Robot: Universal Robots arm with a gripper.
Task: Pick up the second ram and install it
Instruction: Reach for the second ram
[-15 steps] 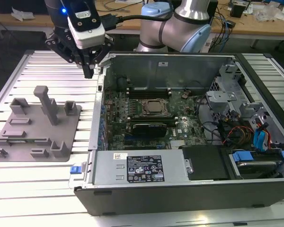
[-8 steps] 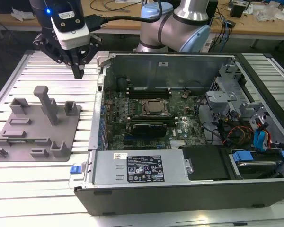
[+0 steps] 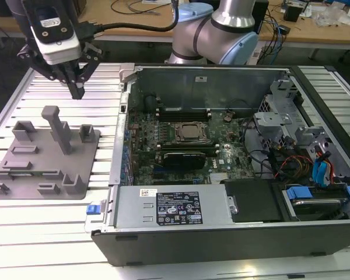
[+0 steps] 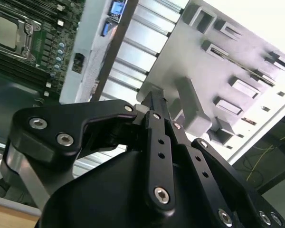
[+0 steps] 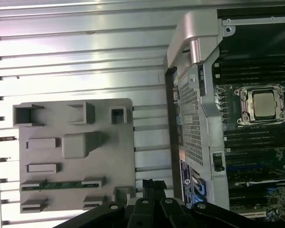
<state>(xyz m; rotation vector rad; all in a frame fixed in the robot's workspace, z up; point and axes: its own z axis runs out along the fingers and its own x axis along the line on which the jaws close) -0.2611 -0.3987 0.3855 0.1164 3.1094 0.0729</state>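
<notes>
in the exterior view, the gripper (image 3: 77,87) hangs above the far side of the grey fixture plate (image 3: 76,166), well clear of it. its fingers point straight down and are pressed together with nothing between them. the second ram (image 3: 35,172) lies in the plate's near row, a thin green strip bridged between small raised blocks. the blocks seem meant to keep it on its long edge, so that the top edge is free for a pinch. the open computer case (image 3: 221,79) stands just beside the plate, on the exterior view's right. its lid is off, so the motherboard (image 3: 181,157) faces upward and can be reached from above.

in the second wrist view, the closed gripper (image 4: 154,97) lines up near the plate's tall post (image 4: 192,107). the ram (image 4: 240,66) sits further across the plate, untouched and well apart from the fingertips.

in the first wrist view, looking down, the ram (image 5: 61,184) rests in its cradle with both ends seated in the blocks. the gripper (image 5: 152,184) is off the plate's case-side edge, not over the stick. judging by this, the pick has not begun: the stick is in its holder, and the claw is shut and empty.
</notes>
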